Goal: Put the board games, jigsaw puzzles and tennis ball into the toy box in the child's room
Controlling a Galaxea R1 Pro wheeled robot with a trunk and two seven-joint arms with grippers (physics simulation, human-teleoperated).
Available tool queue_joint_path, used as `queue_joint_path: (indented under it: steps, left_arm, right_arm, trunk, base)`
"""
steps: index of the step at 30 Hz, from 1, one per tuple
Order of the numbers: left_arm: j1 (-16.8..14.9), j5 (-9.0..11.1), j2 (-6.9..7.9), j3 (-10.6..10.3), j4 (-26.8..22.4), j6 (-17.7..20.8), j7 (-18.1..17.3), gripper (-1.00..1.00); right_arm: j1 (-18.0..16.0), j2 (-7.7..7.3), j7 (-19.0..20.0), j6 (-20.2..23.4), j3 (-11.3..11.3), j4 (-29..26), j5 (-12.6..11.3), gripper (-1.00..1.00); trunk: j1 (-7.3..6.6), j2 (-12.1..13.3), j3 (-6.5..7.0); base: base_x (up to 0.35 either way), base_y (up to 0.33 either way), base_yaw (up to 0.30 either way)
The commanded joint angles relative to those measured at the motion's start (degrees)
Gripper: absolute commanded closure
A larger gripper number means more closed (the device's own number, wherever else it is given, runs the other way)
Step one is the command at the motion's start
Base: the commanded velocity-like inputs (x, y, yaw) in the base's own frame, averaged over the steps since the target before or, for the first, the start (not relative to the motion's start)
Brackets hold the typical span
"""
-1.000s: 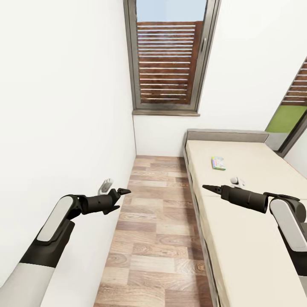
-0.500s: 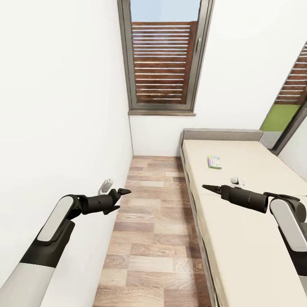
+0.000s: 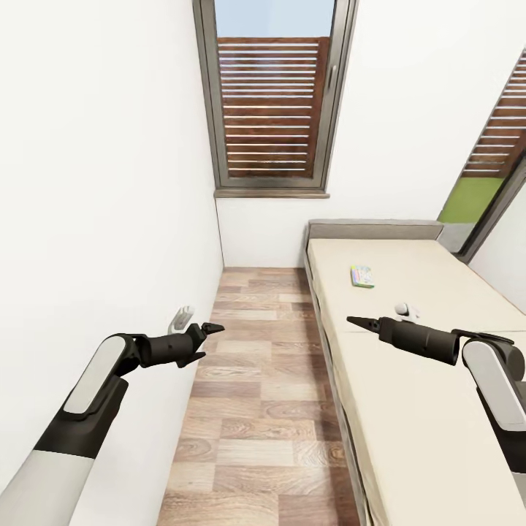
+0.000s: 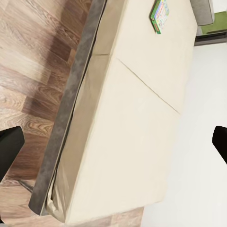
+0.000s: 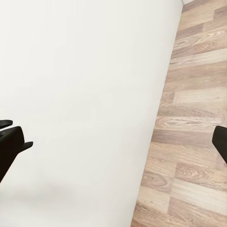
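Note:
A flat multicoloured board game (image 3: pixel 362 276) lies on the beige mattress of the bed (image 3: pixel 409 380), near the grey headboard. It also shows in the left wrist view as a green-edged box (image 4: pixel 161 13) at the far end of the bed (image 4: pixel 137 118). My left gripper (image 3: pixel 209 340) hangs open and empty over the wood floor beside the white wall; its dark fingertips (image 4: pixel 9 146) stand far apart. My right gripper (image 3: pixel 357 322) hovers open over the bed's near edge, well short of the game, its fingertips (image 5: pixel 10 142) wide apart.
A narrow strip of wood-plank floor (image 3: pixel 263 394) runs between the white wall (image 3: pixel 109 183) on the left and the bed's grey frame (image 3: pixel 332 365). A tall window with brown slats (image 3: pixel 274 109) closes the far end. A second window (image 3: pixel 489 183) is at the right.
The whole picture has shifted left, so the camera has moved. Both arms keep the same pose in the picture, and the board game has not moved on the bed.

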Motion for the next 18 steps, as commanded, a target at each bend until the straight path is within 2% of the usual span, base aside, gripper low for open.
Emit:
queue_joint_path:
  steps: [1,12,18]
  left_arm:
    - [-0.1,0.6,0.04,-0.1,-0.1,-0.1,0.6,-1.00]
    - [0.0,0.6,0.04,0.0,-0.1,-0.1,0.6,-1.00]
    - [0.0,0.6,0.04,-0.1,-0.1,-0.1,0.6,-1.00]
  right_arm:
    - [-0.1,0.00,0.6,0.2,-0.1,0.0,0.6,-1.00]
    - [-0.1,0.04,0.6,0.2,-0.1,0.0,0.6,-1.00]
    - [0.0,0.05,0.6,0.2,0.0,0.0,0.6,-1.00]
  trunk:
    - [0.03,-0.1,-0.11]
    - [0.03,-0.1,-0.11]
    - [0.03,-0.1,-0.11]
  base:
    - [0.000,0.000,-0.018]
    - [0.001,0.000,-0.008]
    - [0.067,0.021,-0.002]
